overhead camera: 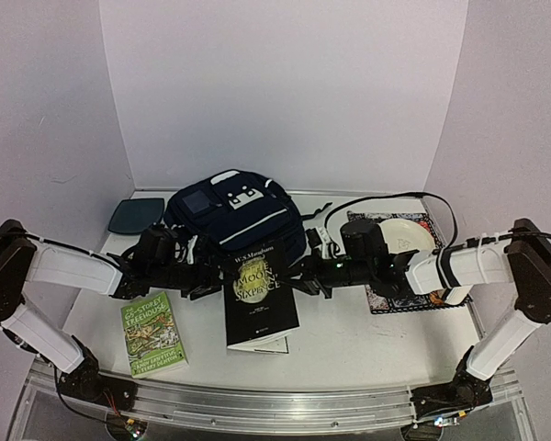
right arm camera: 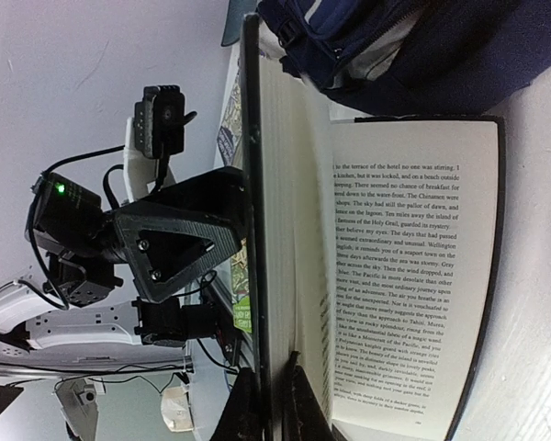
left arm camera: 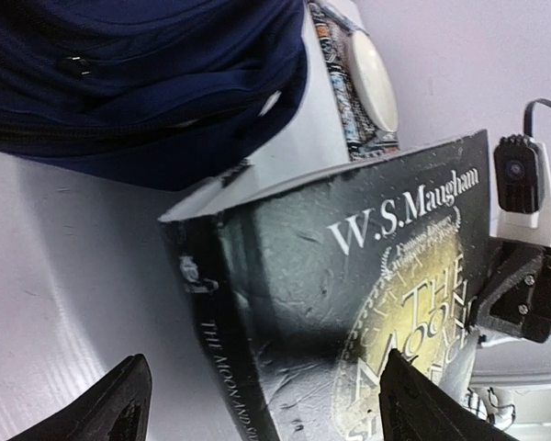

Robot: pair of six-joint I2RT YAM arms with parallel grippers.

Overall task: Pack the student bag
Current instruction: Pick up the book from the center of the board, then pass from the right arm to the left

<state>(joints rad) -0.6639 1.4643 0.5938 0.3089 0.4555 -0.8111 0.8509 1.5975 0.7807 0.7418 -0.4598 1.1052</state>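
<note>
The student bag (overhead camera: 231, 213), a navy backpack with white stripes, lies at the back centre; it also shows in the left wrist view (left arm camera: 138, 83) and the right wrist view (right arm camera: 422, 46). A black paperback, "The Moon and Sixpence" (overhead camera: 262, 292), sits just in front of it. My right gripper (right arm camera: 275, 384) is shut on its front cover and a wad of pages at the book's right edge (overhead camera: 305, 276), lifting them while the lower pages (right arm camera: 404, 276) lie open on the table. My left gripper (left arm camera: 262, 381) is open, its fingers either side of the book's spine side (overhead camera: 205, 276), not closed on it.
A green paperback (overhead camera: 153, 333) lies front left. A small dark teal flat pad (overhead camera: 135, 215) lies back left. A cream plate (overhead camera: 406, 234) rests on a patterned mat (overhead camera: 386, 299) at the right, under the right arm. White walls enclose the back and sides.
</note>
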